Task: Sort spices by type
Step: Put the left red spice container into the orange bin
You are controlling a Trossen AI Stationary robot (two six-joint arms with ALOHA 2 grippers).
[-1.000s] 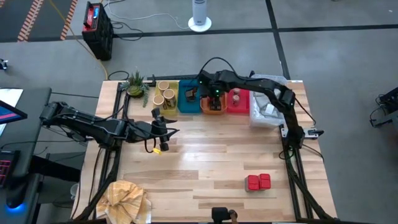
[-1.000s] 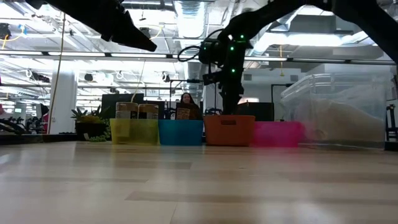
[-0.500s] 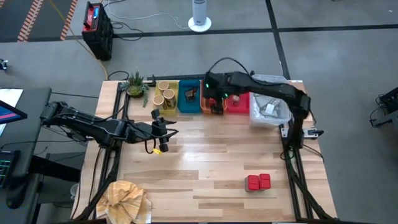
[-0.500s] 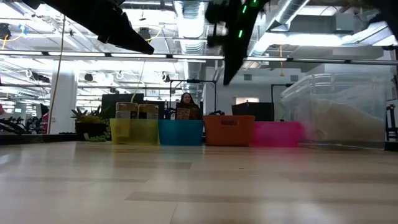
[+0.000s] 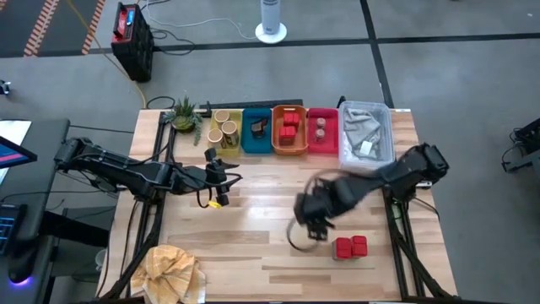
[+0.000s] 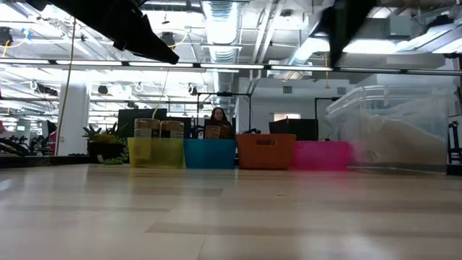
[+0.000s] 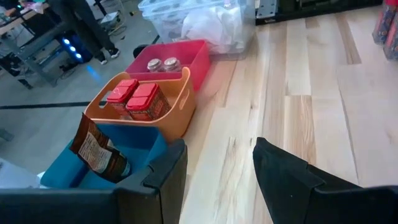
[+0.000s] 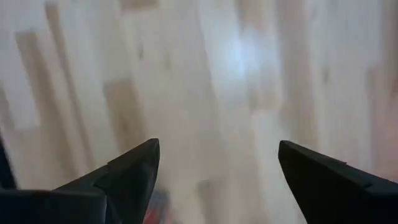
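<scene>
Most of the sorting looks done: red packs [image 5: 289,128] fill the orange tray [image 5: 288,148], tiny jars [image 5: 320,128] the red tray [image 5: 323,149]. Two red packs [image 5: 350,247] remain on the table [image 5: 253,211]. The right gripper [image 5: 314,221] hovers beside them, fingers spread wide, empty. The left gripper [image 5: 221,171] waits, parted, holding nothing.

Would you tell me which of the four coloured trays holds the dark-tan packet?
The blue tray, second from the left in the high view, between the yellow tray and the orange tray; the packet leans inside it.
</scene>
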